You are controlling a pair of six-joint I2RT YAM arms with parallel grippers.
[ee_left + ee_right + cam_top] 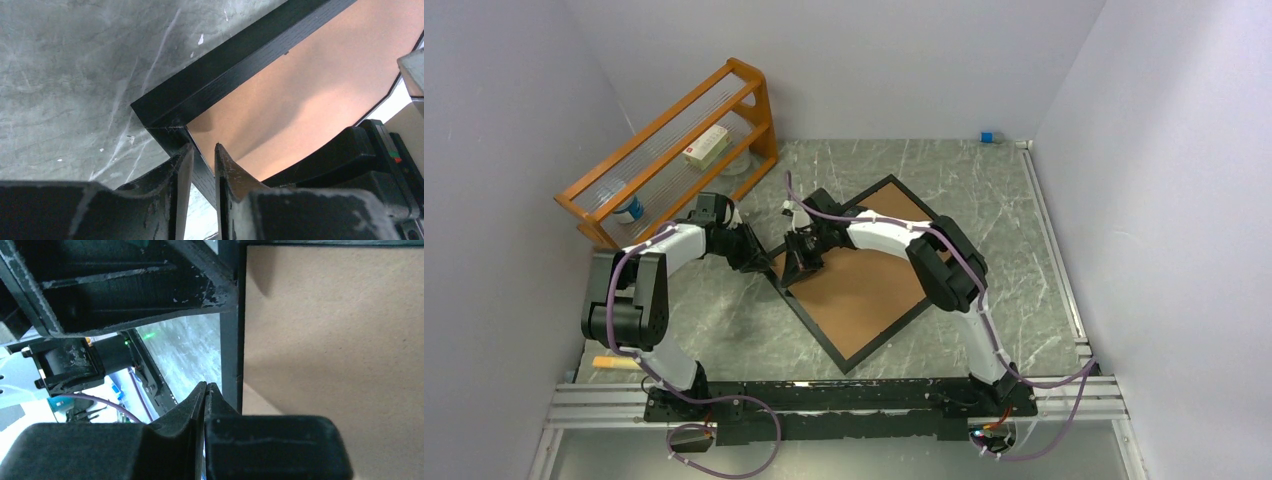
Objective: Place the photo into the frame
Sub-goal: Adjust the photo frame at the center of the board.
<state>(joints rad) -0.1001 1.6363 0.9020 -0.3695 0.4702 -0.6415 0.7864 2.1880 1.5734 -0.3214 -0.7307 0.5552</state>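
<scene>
Both jaws crowd a corner of the frame (pixel 225 65).

White arms (pixel 676 240), scuffed black pincers (pixel 202 156) (purple cables (pixel 790 192))

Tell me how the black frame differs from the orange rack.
The frame is black with a thin border; the rack is orange wood. The frame lies low on the table, turned cornerwise, with its brown board facing up; the rack stands upright by the left wall with small items on its shelves. Both are rectangular.
</scene>
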